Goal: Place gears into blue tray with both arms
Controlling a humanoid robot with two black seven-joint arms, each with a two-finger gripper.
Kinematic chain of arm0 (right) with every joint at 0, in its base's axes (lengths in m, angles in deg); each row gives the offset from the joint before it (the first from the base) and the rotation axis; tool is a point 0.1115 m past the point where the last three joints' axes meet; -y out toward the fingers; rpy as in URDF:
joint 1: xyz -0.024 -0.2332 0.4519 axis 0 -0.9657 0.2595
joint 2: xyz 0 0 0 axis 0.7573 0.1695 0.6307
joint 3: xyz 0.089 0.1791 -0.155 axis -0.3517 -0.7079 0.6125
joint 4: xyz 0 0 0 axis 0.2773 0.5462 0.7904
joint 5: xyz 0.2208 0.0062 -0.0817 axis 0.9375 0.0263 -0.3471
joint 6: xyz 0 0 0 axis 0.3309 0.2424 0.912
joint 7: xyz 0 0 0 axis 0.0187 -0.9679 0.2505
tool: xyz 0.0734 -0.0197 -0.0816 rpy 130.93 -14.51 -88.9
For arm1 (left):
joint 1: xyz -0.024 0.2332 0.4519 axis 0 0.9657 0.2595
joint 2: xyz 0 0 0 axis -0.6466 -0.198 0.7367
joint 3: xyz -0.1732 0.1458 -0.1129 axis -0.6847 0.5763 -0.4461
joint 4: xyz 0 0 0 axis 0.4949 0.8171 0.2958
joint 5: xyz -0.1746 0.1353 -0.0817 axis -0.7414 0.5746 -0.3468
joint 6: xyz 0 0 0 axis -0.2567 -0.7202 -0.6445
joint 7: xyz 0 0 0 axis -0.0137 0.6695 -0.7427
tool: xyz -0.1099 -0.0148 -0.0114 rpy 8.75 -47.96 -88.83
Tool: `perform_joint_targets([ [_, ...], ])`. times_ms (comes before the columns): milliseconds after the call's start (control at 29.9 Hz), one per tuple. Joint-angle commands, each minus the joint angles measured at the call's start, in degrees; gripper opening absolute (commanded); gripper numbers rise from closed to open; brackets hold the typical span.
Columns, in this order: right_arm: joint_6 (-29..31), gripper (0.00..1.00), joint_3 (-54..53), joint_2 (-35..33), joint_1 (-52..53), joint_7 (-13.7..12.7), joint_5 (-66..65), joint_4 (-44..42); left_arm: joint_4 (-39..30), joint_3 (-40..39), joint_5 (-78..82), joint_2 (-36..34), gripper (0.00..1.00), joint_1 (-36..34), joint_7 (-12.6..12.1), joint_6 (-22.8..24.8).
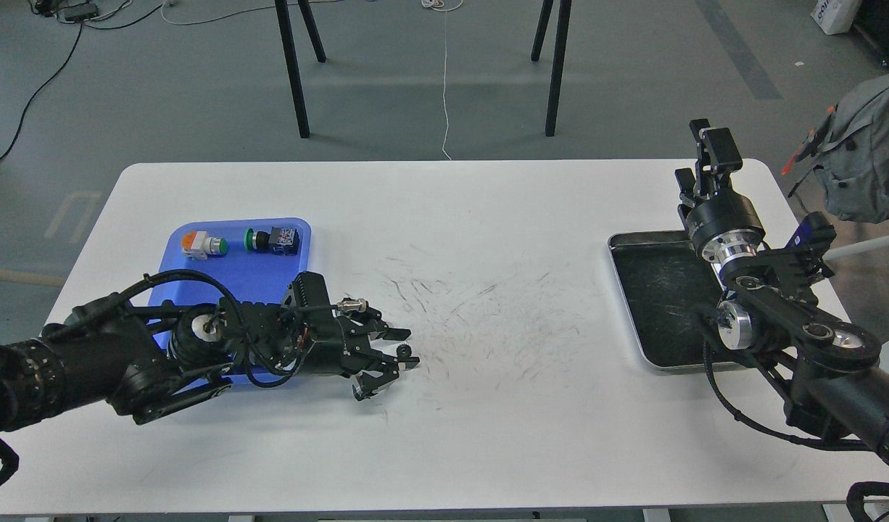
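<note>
One small black gear (pixel 404 351) lies on the white table, just right of the blue tray (pixel 198 279). My left gripper (pixel 411 348) lies low over the table with its two fingers on either side of that gear. A narrow gap still shows at the upper finger (pixel 395 334), so the gripper is open. The left arm covers the tray's front right corner. My right gripper (pixel 709 145) is raised at the far right, above the table's back edge. Its fingers are spread wide apart.
Two push-button switches, one with an orange part (pixel 203 245) and one black with a green cap (pixel 273 239), lie at the back of the blue tray. A silver metal tray (pixel 655 290) with a dark inside sits at the right, under my right arm.
</note>
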Motion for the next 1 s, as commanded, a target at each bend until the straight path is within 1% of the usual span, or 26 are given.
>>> perform_joint_targets([
  [0,0.0,0.94,0.0,0.0,0.0,0.0,0.0,0.0,0.4,0.0,0.0,0.1,0.41,0.1,0.0,-0.1],
  [267,0.0,0.94,0.1,0.0,-0.1,0.0,-0.1,-0.2,0.4,-0.2,0.0,-0.2,0.37,0.3,0.0,-0.3],
  [535,0.0,0.94,0.8,0.0,-0.2,0.0,-0.2,-0.1,0.0,0.0,0.1,-0.6,0.30,0.3,0.0,-1.2],
  [969,-0.3,0.94,2.1,0.0,-0.1,0.0,-0.1,-0.1,0.4,0.2,0.1,-0.2,0.25,1.2,0.0,-1.5],
])
